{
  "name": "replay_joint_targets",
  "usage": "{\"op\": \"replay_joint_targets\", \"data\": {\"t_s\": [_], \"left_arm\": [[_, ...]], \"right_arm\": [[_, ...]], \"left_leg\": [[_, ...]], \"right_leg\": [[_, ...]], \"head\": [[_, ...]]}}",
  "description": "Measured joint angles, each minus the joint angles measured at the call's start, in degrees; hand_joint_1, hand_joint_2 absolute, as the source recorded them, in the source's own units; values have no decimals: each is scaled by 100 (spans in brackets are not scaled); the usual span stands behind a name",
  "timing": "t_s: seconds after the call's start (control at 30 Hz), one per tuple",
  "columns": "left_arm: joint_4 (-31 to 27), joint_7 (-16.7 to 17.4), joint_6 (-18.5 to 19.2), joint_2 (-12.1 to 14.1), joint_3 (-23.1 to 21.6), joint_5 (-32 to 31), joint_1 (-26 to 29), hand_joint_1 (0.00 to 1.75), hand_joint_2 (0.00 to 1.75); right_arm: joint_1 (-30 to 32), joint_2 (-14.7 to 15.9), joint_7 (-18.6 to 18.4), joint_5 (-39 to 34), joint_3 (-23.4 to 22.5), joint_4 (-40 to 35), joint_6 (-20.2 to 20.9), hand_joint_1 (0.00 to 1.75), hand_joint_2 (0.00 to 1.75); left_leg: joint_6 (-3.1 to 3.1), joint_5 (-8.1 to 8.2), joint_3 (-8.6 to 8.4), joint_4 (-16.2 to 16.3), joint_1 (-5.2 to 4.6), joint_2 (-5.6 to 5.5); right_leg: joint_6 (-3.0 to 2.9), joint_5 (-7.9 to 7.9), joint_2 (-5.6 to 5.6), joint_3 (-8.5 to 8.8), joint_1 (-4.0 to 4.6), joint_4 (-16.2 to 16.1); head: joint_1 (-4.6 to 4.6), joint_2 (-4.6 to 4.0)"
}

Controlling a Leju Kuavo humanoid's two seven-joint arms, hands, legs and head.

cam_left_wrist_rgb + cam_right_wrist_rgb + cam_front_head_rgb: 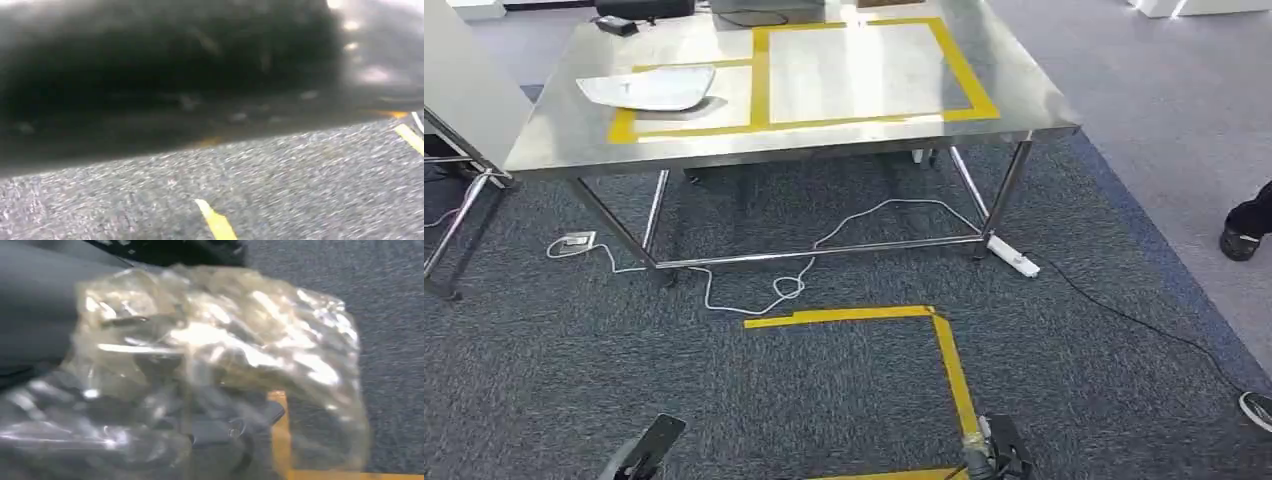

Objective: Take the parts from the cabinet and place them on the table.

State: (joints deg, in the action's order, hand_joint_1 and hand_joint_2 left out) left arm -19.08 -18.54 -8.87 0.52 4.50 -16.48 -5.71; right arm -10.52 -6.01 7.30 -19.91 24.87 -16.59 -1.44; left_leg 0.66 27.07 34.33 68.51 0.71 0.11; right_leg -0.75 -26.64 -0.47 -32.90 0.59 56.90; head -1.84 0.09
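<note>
One bagged part (649, 88) lengthwise along table (1024, 100)

Probably a lab: steel table (574, 135), taped carpet (854, 400), loose cables (754, 290).

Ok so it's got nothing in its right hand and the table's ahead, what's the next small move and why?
Probably turn away from the steel table. The right hand hangs empty in its clear plastic wrap low over the carpet, and a stretch of floor with yellow tape lies between the robot and the table. One bag already lies in the left taped box; the larger box beside it looks bare.
</note>
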Motion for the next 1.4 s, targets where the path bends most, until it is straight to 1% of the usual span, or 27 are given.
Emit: {"op": "replay_joint_targets", "data": {"t_s": [0.07, 0.2, 0.27, 0.33, 0.37, 0.4, 0.47, 0.5, 0.53, 0.57, 0.6, 0.7, 0.73, 0.8, 0.87, 0.9, 0.93, 1.0, 1.03, 1.07, 1.1, 1.2, 1.23, 1.27, 1.3, 1.37, 1.4], "left_arm": [[0, -22, 0, 2, 0, -46, -27, 0, 0], [0, -66, 26, -13, -2, -92, -43, 0, 0], [0, -105, 90, -35, -13, -126, -72, 0, 0], [0, -149, 116, -57, -33, -214, -76, 0, 0], [0, -162, 116, -72, -68, -290, -77, 0, 0], [0, -162, 94, -100, -111, -356, -80, 0, 0], [0, -157, 44, -182, -171, -417, -80, 0, 0], [0, -153, 28, -203, -190, -439, -81, 0, 0], [0, -153, 15, -230, -219, -452, -90, 0, 0], [0, -153, 9, -249, -247, -452, -109, 0, 0], [0, -153, 7, -258, -262, -452, -130, 0, 0], [2, -153, 2, -249, -267, -452, -128, 0, 0], [2, -151, 2, -258, -271, -452, -109, 0, 0], [2, -146, 4, -267, -291, -452, -125, 0, 0], [2, -146, 4, -282, -299, -455, -128, 0, 0], [2, -146, 4, -286, -299, -455, -112, 0, 0], [2, -144, 4, -286, -302, -455, -95, 0, 0], [2, -159, 0, -286, -302, -448, -88, 0, 0], [2, -188, -7, -284, -299, -424, -92, 0, 0], [2, -232, -24, -265, -297, -355, -97, 0, 0], [2, -317, -28, -251, -280, -253, -95, 0, 0], [2, -606, -9, -127, -79, 150, -32, 0, 0], [2, -679, 9, -103, -8, 226, -27, 0, 0], [0, -734, 22, -81, 65, 275, -31, 0, 0], [0, -750, 31, -50, 126, 304, -57, 0, 0], [-13, -783, 68, -52, 206, 306, -84, 0, 0], [-17, -787, 85, -63, 225, 282, -83, 0, 0]], "right_arm": [[0, 0, 17, 2, -9, -15, -4, 0, 0], [25, 0, 33, 17, -11, -20, -7, 0, 0], [44, 7, 50, 20, -13, -20, -5, 0, 0], [60, 26, 92, -5, -20, -20, -2, 0, 0], [81, 46, 142, -56, -48, -17, 0, 0, 0], [118, 65, 201, -94, -85, -17, 11, 0, 0], [206, 103, 286, -131, -144, -15, 44, 0, 0], [239, 118, 308, -136, -164, -15, 46, 0, 0], [258, 127, 317, -138, -173, -15, 46, 0, 0], [273, 133, 317, -140, -192, -15, 46, 0, 0], [281, 144, 326, -144, -216, -15, 44, 0, 0], [315, 153, 326, -155, -245, -15, 46, 0, 0], [315, 157, 321, -155, -247, -15, 46, 0, 0], [345, 160, 323, -157, -251, -15, 46, 0, 0], [379, 168, 323, -162, -258, -13, 44, 0, 0], [384, 170, 323, -164, -262, -11, 44, 0, 0], [384, 170, 323, -164, -269, -9, 44, 0, 0], [371, 170, 321, -157, -286, -9, 48, 0, 0], [362, 170, 308, -132, -289, -9, 65, 0, 0], [351, 170, 280, -83, -288, -9, 85, 0, 0], [316, 168, 216, 16, -286, -9, 125, 0, 0], [139, 83, -40, 260, -203, -11, 168, 0, 0], [81, 46, -105, 310, -173, -39, 160, 0, 0], [8, 37, -136, 341, -144, -46, 147, 0, 0], [-46, 7, -151, 361, -122, -46, 135, 0, 0], [-81, 2, -206, 391, -85, -46, 120, 0, 0], [-79, -4, -219, 393, -70, -46, 116, 0, 0]], "left_leg": [[-122, 296, -724, -1063, -66, 11], [-208, 191, -647, -1275, -97, -8], [-279, 38, -498, -1288, -60, -32], [-285, -103, -288, -1288, -61, -87], [-277, -190, -175, -1283, -61, -113], [-263, -268, -74, -1280, -57, -143], [-217, -422, 129, -1270, -43, -234], [-182, -492, 197, -1260, -31, -296], [-143, -564, 273, -1245, -23, -357], [-103, -607, 344, -1208, -54, -408], [-86, -675, 377, -1159, -68, -448], [4, -856, 427, -1199, -37, -663], [11, -733, 465, -1144, -42, -454], [62, -88, 662, -513, -36, -135], [97, 356, 908, 404, -18, -56], [104, 377, 941, 685, -10, -45], [99, 284, 831, 668, -8, -38], [47, -19, 271, -115, -18, 25], [-9, -182, -77, -651, -40, 140], [-77, -63, -288, -995, -97, 389], [-120, -84, -308, -1085, -149, 438], [-201, -47, -247, -1146, -147, 302], [-239, -101, -274, -1243, -72, 243], [-263, -129, -263, -1262, -70, 190], [-303, -159, -230, -1261, -71, 134], [-319, -198, -172, -1257, -84, -45], [-311, -213, -154, -1251, -87, -132]], "right_leg": [[48, 76, -1, -105, 29, 76], [192, 286, -54, -171, -8, 46], [258, -266, 15, -315, -36, 323], [308, -938, 25, -537, -65, 1156], [324, -1025, 25, -612, -68, 1560], [335, -874, 26, -630, -73, 1814], [346, -246, 51, -419, -90, 1766], [346, -79, 114, -164, -104, 1456], [341, -150, 286, 226, -131, 924], [333, -438, 558, 784, -142, 245], [300, -698, 581, 998, -165, -243], [156, -669, 372, 885, -139, -189], [92, -628, 267, 866, -147, -191], [25, -564, 78, 789, -114, -190], [20, -505, -108, 706, -91, -185], [21, -482, -199, 668, -84, -179], [24, -458, -278, 660, -75, -178], [41, -438, -427, 673, -58, -170], [44, -439, -497, 682, -44, -166], [52, -439, -565, 671, -32, -166], [82, -431, -616, 647, -5, -156], [152, -411, -758, 631, 12, -153], [191, -479, -723, 586, 17, -135], [220, -611, -338, 513, -4, 21], [231, -820, -101, 332, -32, 410], [256, -1215, 27, -155, -62, 1428], [267, -1271, 35, -327, -64, 1744]], "head": [[-2, 0], [-2, 0], [17, 0], [20, 0], [20, 0], [26, 0], [24, 0], [20, 0], [26, 0], [31, 0], [7, 0], [6, 0], [2, 0], [-48, 0], [-44, 0], [-50, 0], [-48, 0], [-52, 0], [-48, 0], [-39, 0], [-44, 0], [-39, 0], [-52, 0], [-2, 0], [7, 0], [4, 0], [4, 0]]}}
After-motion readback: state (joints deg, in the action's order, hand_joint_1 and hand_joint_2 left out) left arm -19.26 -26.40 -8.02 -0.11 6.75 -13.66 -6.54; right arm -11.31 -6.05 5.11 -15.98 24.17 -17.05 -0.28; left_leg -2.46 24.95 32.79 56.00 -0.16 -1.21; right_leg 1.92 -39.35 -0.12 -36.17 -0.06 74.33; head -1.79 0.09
